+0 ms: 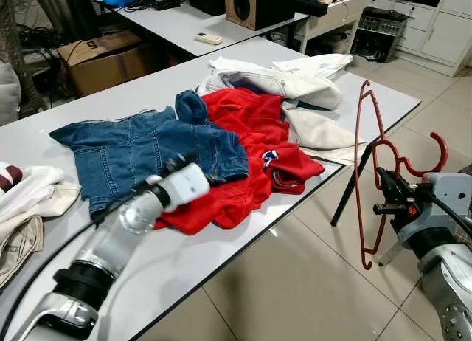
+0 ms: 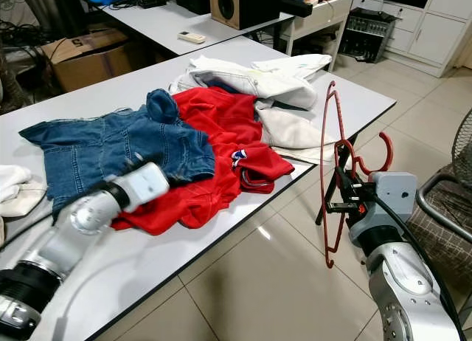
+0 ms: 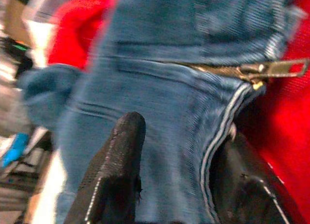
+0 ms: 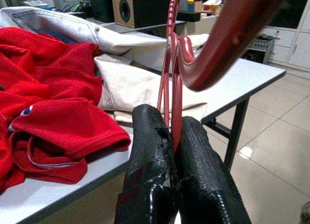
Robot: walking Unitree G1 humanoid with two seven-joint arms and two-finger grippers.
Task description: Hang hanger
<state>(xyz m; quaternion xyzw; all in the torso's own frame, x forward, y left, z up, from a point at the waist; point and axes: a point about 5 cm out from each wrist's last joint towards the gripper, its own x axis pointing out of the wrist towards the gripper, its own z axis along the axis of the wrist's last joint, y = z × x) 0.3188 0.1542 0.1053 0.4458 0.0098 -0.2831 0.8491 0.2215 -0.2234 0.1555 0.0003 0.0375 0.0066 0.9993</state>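
The hanger [image 1: 372, 171] is a thin, dark red wire frame with a curled hook, held upright in the air just off the table's [image 1: 221, 260] right edge, above the tiled floor [image 1: 310, 282]. The right gripper [image 4: 172, 136] has its two black, rough-textured fingers pressed together on the hanger's neck, just below the hook, with the wire strands pinched between the pads. That silver arm reaches up from the lower right, its wrist level with the tabletop.

On the smooth grey table lies a heap of soft clothes: a blue denim garment [image 1: 140, 153] with stitched seams and a brass zip, a crumpled red shirt [image 1: 251, 149] with a striped collar, and pale cream garments [image 1: 295, 97] beyond.

The left gripper [image 3: 179, 166] lies low over the denim, its arm stretched forward across the table from the lower left. Its fingers [image 3: 116, 175] are spread apart, with a folded denim edge lying between them.
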